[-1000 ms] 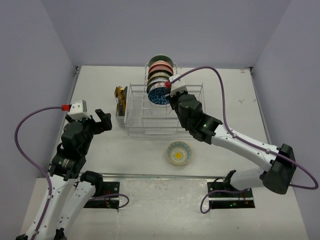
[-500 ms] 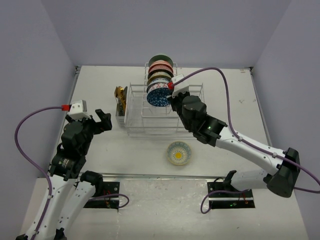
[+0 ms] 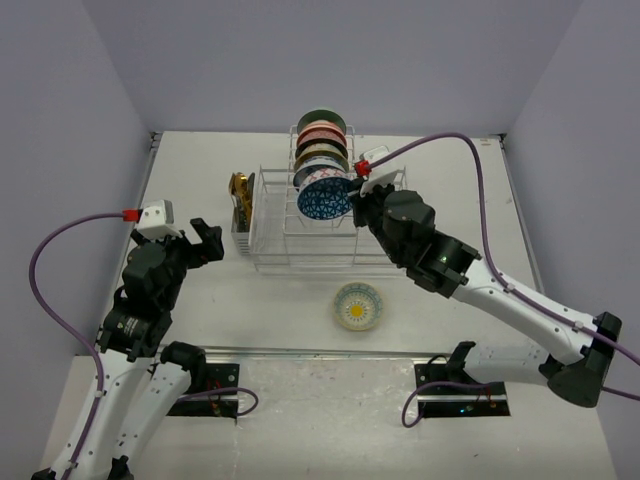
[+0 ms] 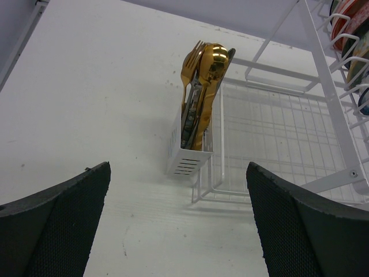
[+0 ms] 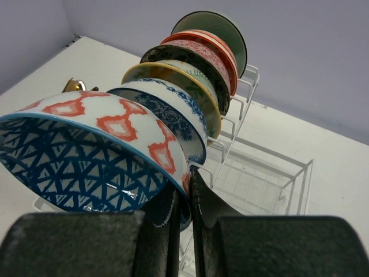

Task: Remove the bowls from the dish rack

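Observation:
My right gripper [image 3: 350, 196] is shut on the rim of a bowl with a blue triangle pattern inside [image 3: 324, 196] and orange diamonds outside [image 5: 109, 130]. It holds the bowl tilted on edge just above the front of the white dish rack [image 3: 270, 255]. In the right wrist view the fingers [image 5: 202, 202] pinch the rim on both sides. Behind it, several bowls [image 3: 321, 143] stand upright in the rack's dividers, the blue-and-white one [image 5: 173, 118] nearest. A pale green bowl [image 3: 358, 306] sits on the table in front of the rack. My left gripper [image 3: 205, 240] hangs open and empty left of the rack.
A small white holder with gold cutlery [image 4: 199, 98] hangs on the rack's left end [image 4: 277, 127], straight ahead of the left gripper [image 4: 179, 231]. Grey walls close in the table on the left, right and back. The arm bases are at the near edge.
The right arm has drawn the blue-patterned bowl up and slightly right, away from the row of bowls. The left arm has not moved.

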{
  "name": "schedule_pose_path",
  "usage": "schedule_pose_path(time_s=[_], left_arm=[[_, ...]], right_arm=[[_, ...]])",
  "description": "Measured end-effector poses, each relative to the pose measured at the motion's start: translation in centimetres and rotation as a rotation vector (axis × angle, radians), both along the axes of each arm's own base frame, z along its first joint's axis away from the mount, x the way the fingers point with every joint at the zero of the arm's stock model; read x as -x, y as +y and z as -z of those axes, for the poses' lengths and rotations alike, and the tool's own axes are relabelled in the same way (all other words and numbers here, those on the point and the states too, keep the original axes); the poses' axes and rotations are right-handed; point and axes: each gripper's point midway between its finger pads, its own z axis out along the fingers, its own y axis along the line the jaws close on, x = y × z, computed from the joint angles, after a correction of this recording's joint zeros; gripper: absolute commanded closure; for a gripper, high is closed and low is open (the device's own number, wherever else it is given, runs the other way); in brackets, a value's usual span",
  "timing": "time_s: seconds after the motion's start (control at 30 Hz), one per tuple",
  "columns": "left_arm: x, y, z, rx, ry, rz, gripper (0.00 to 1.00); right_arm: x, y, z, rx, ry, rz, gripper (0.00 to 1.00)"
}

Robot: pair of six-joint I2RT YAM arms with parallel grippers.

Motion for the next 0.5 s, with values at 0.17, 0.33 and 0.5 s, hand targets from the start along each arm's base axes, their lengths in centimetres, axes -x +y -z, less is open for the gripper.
schedule_pose_path(time_s=[0.17,0.33,0.5], left_arm=[[0.0,0.0,0.0,0.001,-0.001,0.0,0.0],[0.0,0.0,-0.1,0.001,-0.002,0.0,0.0],[0.0,0.0,-0.2,0.002,-0.008,0.0,0.0]], right_arm=[[1.7,-0.3,-1.3,-0.06,0.045,-0.052,1.0],[3.4,-0.6,-2.2,-0.109,0.108,-0.093,1.0],[5.9,-1.5,-0.2,-0.107,0.246,-0.138,1.0]])
